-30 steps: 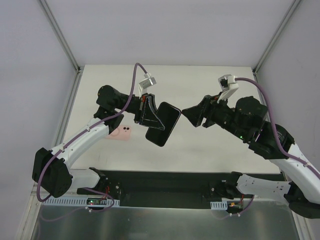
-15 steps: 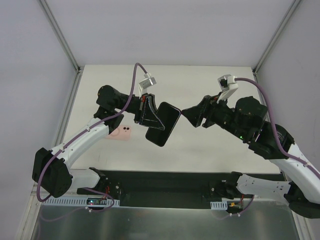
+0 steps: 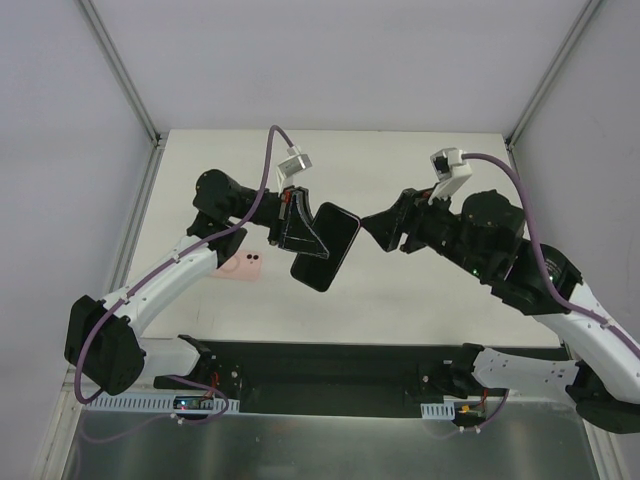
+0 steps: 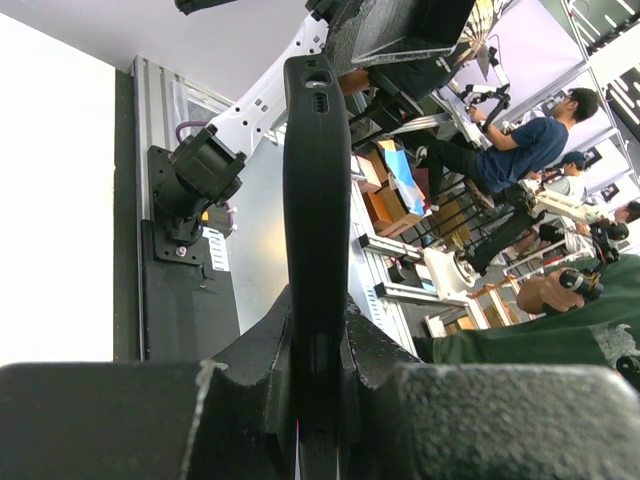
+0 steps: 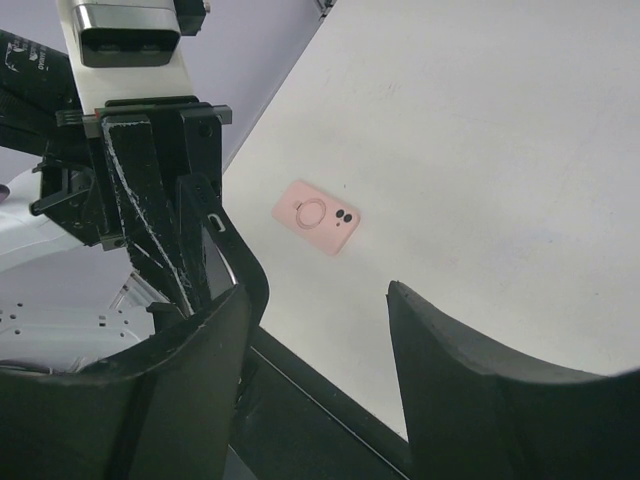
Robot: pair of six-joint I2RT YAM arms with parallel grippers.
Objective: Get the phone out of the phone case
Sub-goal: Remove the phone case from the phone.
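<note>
My left gripper (image 3: 298,232) is shut on a black phone (image 3: 328,248) and holds it in the air above the table, tilted. In the left wrist view the phone (image 4: 316,200) stands edge-on between the fingers of that gripper (image 4: 318,360). The pink phone lies flat on the table to the left, below the left arm. It also shows in the right wrist view (image 5: 316,217). My right gripper (image 3: 372,225) is open and empty, just right of the phone's upper end; in its wrist view (image 5: 316,290) the phone's edge (image 5: 235,265) is by the left finger.
The white table (image 3: 420,290) is walled on the left, right and back. A black strip (image 3: 330,365) with the arm bases runs along the near edge. Both arms reach over the table's middle.
My right gripper has edged a little left toward the phone. The left gripper and the phone have stayed still.
</note>
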